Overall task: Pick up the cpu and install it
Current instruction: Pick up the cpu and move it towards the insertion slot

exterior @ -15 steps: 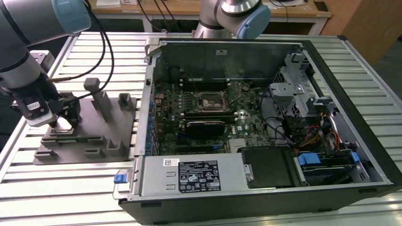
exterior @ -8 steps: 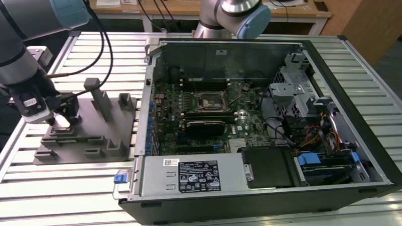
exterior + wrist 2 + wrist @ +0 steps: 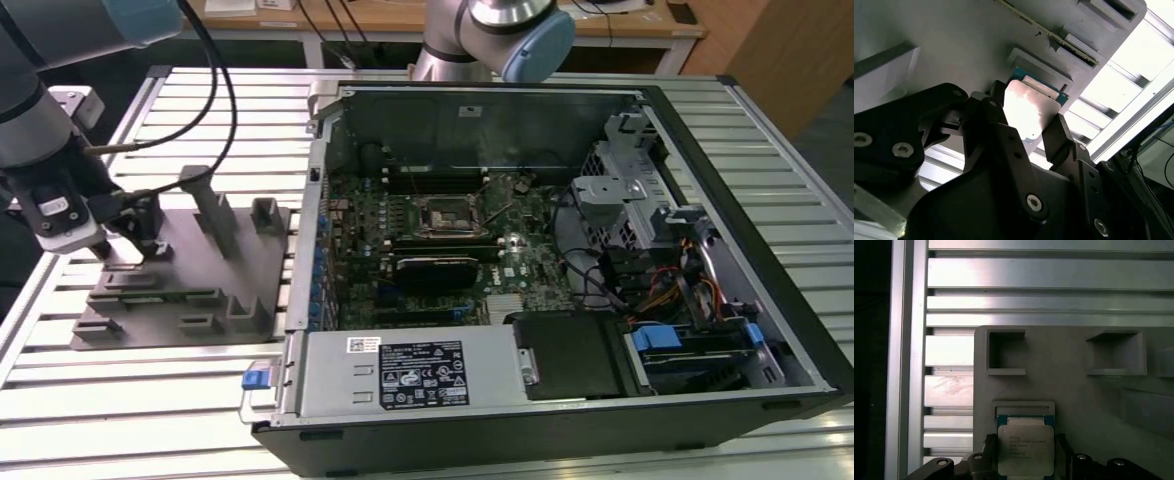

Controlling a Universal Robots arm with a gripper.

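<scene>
Exterior view: the fingers [image 3: 140, 235] are down at the grey fixture [image 3: 187, 300] on the slatted surface [image 3: 174, 400], well apart from the open computer case [image 3: 747, 200] and the socket [image 3: 445, 215] on its board. My worry is the grip. It's only on the thin edges of a smooth chip, so any tilt or bump on the way to that socket could make it slip or twist. If it went in crooked, that could mean bent contacts.

Second wrist view: the cpu [image 3: 1029, 112] sits right between the two black fingers [image 3: 1060, 137], shiny lid facing the camera. Each side edge looks to be touching a finger, so I'd call it pinched, not just straddled. It's just in front of the fixture's plain grey pocket [image 3: 1040, 82]. I can't tell if it's fully clear of it.

First wrist view: same story. The cpu [image 3: 1025, 450] is framed by a finger [image 3: 990, 446] on either side, no gap that I can see. The pocket [image 3: 1024, 412] peeks out just past the chip's far edge, so the chip looks pulled partly off its seat, close to the fixture [image 3: 1069, 390].
</scene>
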